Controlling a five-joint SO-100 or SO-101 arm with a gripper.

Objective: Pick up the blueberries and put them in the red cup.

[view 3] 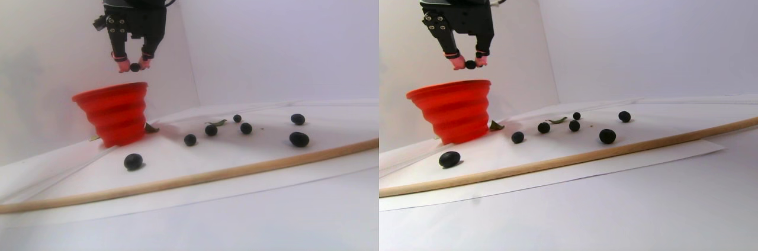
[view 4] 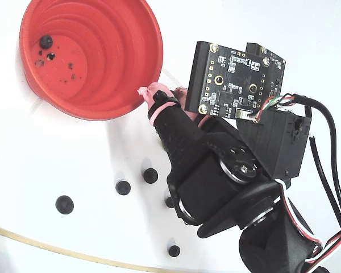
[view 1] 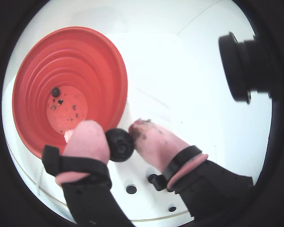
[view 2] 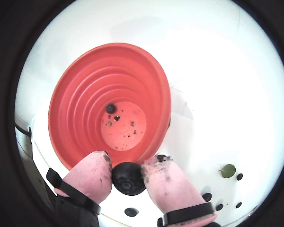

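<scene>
My gripper (view 1: 119, 138) is shut on one blueberry (view 1: 119, 145), pinched between its two pink fingertips. In another wrist view the held blueberry (view 2: 128, 178) hangs just outside the near rim of the red cup (view 2: 85, 109). The stereo pair view shows the gripper (view 3: 134, 66) a little above the cup (view 3: 115, 115), over its right rim. A single small berry (view 2: 110, 108) lies on the cup's speckled bottom, also seen from the fixed view (view 4: 46, 41). Several more blueberries (view 3: 189, 140) lie scattered on the white surface right of the cup.
A small green leaf (view 2: 228, 170) lies among the loose berries. A wooden rim (view 3: 207, 177) runs along the front of the white board. A black camera (view 1: 241, 66) juts in at the upper right of a wrist view. The arm's body (view 4: 216, 170) covers part of the board.
</scene>
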